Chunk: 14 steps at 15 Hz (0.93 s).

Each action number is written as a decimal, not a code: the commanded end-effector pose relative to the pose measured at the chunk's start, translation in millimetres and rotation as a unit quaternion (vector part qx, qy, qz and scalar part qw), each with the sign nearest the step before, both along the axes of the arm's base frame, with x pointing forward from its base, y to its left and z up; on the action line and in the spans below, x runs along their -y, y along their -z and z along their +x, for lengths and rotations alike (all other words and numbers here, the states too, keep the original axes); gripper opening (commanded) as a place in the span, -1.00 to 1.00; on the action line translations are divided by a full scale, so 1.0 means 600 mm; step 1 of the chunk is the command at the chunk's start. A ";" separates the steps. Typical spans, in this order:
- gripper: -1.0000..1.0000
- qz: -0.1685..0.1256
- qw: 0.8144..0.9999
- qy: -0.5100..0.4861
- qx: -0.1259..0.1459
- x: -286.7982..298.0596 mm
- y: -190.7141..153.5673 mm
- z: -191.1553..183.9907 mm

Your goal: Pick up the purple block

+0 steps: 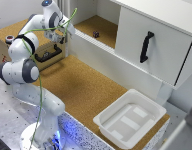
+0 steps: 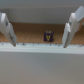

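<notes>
The purple block [image 1: 96, 34] is a tiny dark cube lying on the cork floor inside the white open compartment at the back. In the wrist view the purple block [image 2: 48, 36] sits right of centre between and beyond my two fingers, behind the white ledge. My gripper [image 1: 67, 31] hangs at the compartment's edge toward the exterior view's left, apart from the block. In the wrist view my gripper [image 2: 38, 42] is open, its fingers spread wide with nothing between them.
A white cabinet door with a black handle [image 1: 145, 46] stands to the exterior view's right of the compartment. A white tray [image 1: 130, 118] rests at the front right of the cork table. A wooden box with a black handle [image 1: 48, 55] sits at the left.
</notes>
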State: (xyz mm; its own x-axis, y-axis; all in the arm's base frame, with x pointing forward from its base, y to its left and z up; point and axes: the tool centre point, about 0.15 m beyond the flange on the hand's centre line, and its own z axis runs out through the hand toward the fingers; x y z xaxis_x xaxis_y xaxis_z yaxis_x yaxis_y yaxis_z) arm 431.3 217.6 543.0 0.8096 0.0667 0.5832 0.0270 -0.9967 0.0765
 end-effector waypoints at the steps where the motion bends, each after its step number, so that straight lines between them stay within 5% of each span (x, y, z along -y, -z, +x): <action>1: 1.00 -0.022 0.994 -0.006 0.104 0.044 0.031 0.151; 6: 1.00 0.041 0.994 -0.017 0.101 0.070 0.071 0.285; 11: 1.00 0.045 0.994 -0.040 0.096 0.040 0.053 0.336; 14: 1.00 0.046 0.996 -0.026 0.069 0.021 0.056 0.340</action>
State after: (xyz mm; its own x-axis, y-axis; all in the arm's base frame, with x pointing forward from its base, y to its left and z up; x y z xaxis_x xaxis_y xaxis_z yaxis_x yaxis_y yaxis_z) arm 606.7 183.9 504.2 0.6486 0.0309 0.7605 0.0947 -0.9947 -0.0403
